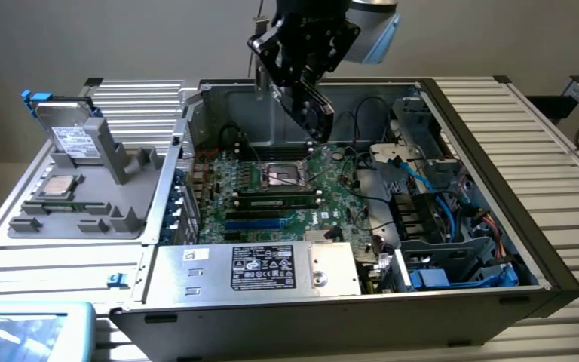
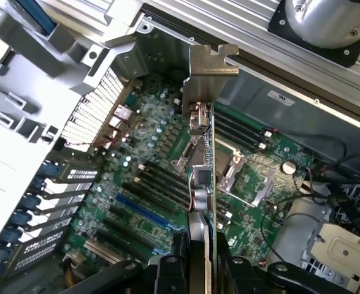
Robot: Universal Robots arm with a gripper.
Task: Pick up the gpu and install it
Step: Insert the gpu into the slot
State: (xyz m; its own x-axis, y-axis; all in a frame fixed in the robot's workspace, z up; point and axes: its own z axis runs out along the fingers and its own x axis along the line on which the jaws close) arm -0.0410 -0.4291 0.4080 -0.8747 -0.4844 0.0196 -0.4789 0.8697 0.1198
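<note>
In the exterior view, a ribbed silver metal table [image 1: 541, 143] is standing before a plain pale wall [image 1: 88, 38] and is carrying 1 open black computer case [image 1: 531, 290] lying on its side, with a green motherboard [image 1: 269, 200] facing up inside it. A grey plastic fixture tray [image 1: 78, 219] is sitting at the exterior view's left of the case, with a silver hard drive with a white label [image 1: 68, 136] standing upright in it. The black gripper [image 1: 295, 79] is hanging over the far part of the case, clamped on the thin flat dark gpu card [image 1: 307, 113], which is suspended above the motherboard and clear of it. The card's long axis is slanting down toward the exterior view's right, its lower end pointing at the board. In the wrist view, the gripper [image 2: 201, 269] is pinching the gpu [image 2: 204, 104] between 2 black fingers [image 2: 167, 272]. The card is showing edge-on, its long axis running straight away from the fingers, its silver metal end bracket at the far end beside the case wall [image 2: 130, 58]. The motherboard [image 2: 149, 202] is lying beneath it.
</note>
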